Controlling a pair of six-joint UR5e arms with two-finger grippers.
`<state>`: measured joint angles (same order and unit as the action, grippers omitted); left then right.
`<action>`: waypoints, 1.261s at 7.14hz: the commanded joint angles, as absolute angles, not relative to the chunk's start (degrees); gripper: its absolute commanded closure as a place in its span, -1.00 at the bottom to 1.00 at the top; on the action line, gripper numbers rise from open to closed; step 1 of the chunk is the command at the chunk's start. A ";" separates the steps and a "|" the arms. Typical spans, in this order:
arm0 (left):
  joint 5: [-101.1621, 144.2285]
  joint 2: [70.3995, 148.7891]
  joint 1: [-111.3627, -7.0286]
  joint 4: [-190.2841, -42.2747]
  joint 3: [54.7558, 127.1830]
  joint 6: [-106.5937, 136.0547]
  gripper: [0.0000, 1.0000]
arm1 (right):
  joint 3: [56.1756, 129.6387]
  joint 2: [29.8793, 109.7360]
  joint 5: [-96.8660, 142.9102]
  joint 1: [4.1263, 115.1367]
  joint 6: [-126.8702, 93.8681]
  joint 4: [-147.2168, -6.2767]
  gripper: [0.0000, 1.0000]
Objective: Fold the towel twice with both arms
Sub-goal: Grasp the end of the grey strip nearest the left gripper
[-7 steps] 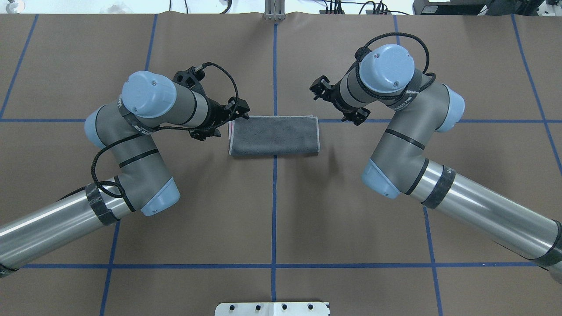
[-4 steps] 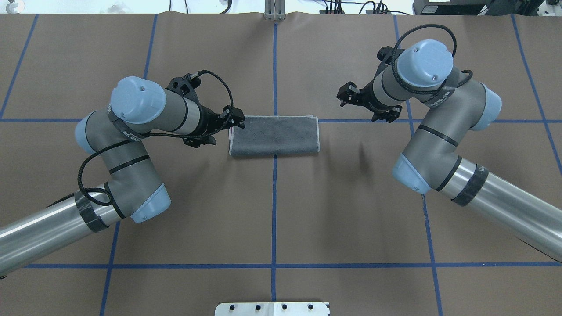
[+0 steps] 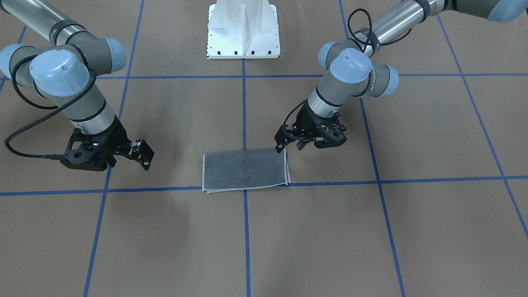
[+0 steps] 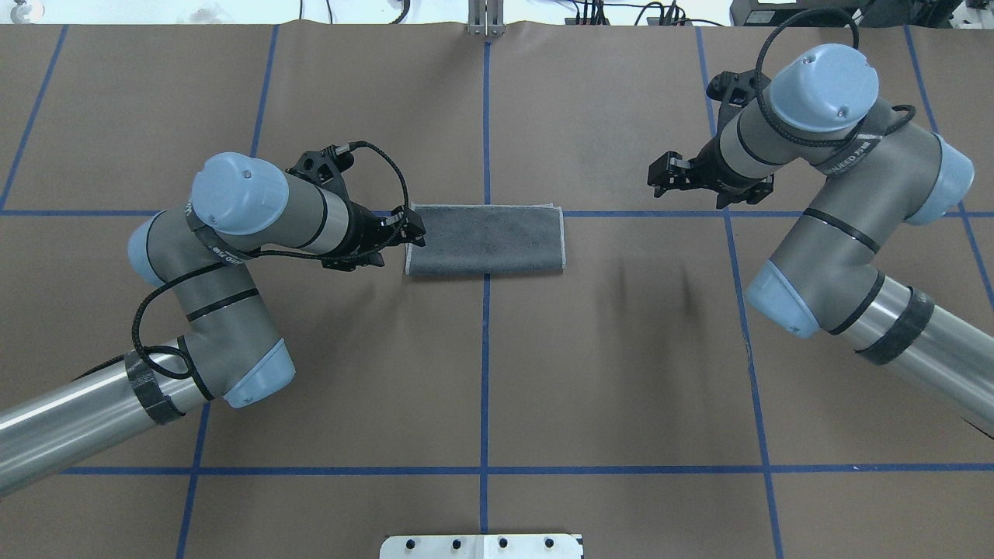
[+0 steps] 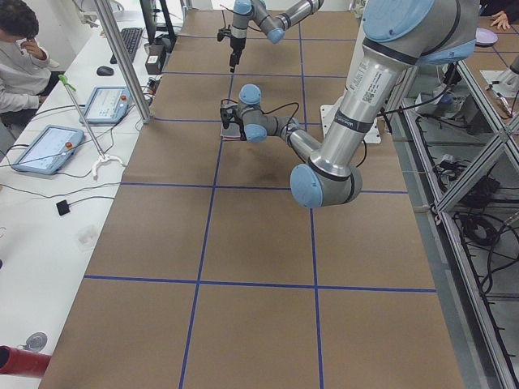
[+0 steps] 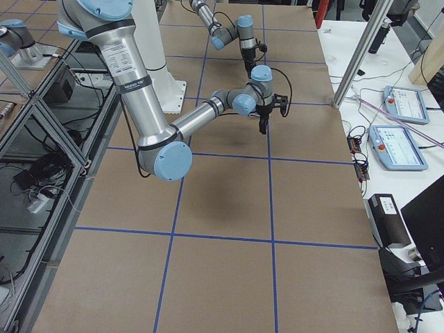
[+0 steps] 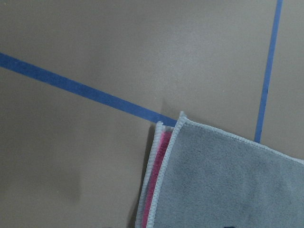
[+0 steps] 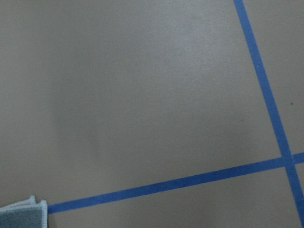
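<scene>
The towel (image 4: 485,239) lies flat mid-table, folded into a dark grey rectangle with light edging. A pink layer peeks out at its left end (image 7: 159,171). My left gripper (image 4: 411,230) hovers at the near-left corner of the towel (image 3: 244,170), and its jaws look open and empty. That same left gripper (image 3: 288,146) sits just above the cloth's edge. My right gripper (image 4: 662,175) stands open well to the right of the towel, touching nothing. Only a towel corner (image 8: 23,213) shows in the right wrist view.
Blue tape lines (image 4: 485,373) grid the brown table cover. The white pedestal base (image 3: 243,33) stands at the robot's edge. A side table with tablets (image 5: 45,150) and a seated person (image 5: 16,49) runs along the far side.
The right arm has swung out to the right, away from the towel. The left gripper has slid a little toward the robot along the towel's left end. The towel has not moved.
</scene>
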<state>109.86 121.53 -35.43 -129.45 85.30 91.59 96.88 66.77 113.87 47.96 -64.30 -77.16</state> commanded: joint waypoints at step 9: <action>108.37 121.82 -33.93 -129.55 82.88 92.37 -0.10 | 98.17 70.14 116.81 50.89 -55.20 -77.87 -0.99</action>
<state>108.64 121.71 -33.96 -129.55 83.17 92.35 98.22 70.14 116.81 50.89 -55.20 -77.88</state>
